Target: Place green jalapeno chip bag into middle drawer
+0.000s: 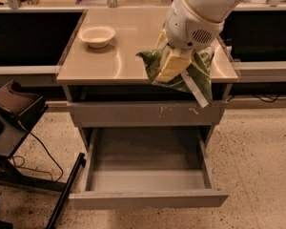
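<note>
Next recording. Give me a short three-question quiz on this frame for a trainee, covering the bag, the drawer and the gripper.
1. True or false: the green chip bag already lies inside the open drawer.
2. Which thing stands on the tabletop to the left of the gripper? A) a white bowl B) a mug C) a bottle
3. Fill in: the gripper is shut on the ____.

Key
1. False. The bag hangs in the gripper at the tabletop's front edge, above the drawer.
2. A
3. green chip bag
</note>
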Robot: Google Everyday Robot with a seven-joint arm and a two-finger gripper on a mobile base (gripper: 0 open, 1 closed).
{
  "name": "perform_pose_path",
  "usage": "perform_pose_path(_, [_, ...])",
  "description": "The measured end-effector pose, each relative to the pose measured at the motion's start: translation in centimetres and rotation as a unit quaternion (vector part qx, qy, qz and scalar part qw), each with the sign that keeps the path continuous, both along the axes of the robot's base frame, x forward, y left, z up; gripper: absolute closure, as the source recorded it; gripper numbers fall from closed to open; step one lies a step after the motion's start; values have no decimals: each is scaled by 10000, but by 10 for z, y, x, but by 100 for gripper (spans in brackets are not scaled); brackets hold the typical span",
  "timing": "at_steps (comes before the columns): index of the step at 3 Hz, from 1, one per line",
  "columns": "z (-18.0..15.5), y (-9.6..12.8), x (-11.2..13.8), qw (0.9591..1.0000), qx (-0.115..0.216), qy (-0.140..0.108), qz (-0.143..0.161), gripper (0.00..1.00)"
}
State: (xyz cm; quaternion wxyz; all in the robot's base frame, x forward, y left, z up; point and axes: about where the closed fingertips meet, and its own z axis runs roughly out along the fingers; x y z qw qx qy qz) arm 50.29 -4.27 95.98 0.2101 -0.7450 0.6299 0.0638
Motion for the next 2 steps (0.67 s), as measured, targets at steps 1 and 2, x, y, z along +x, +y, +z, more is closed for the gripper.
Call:
perform_pose_path(1, [0,0,0,10000,2,1,-7,100])
perform_pose_path(2, [-21,0,0,9999,-145,-36,-69,100])
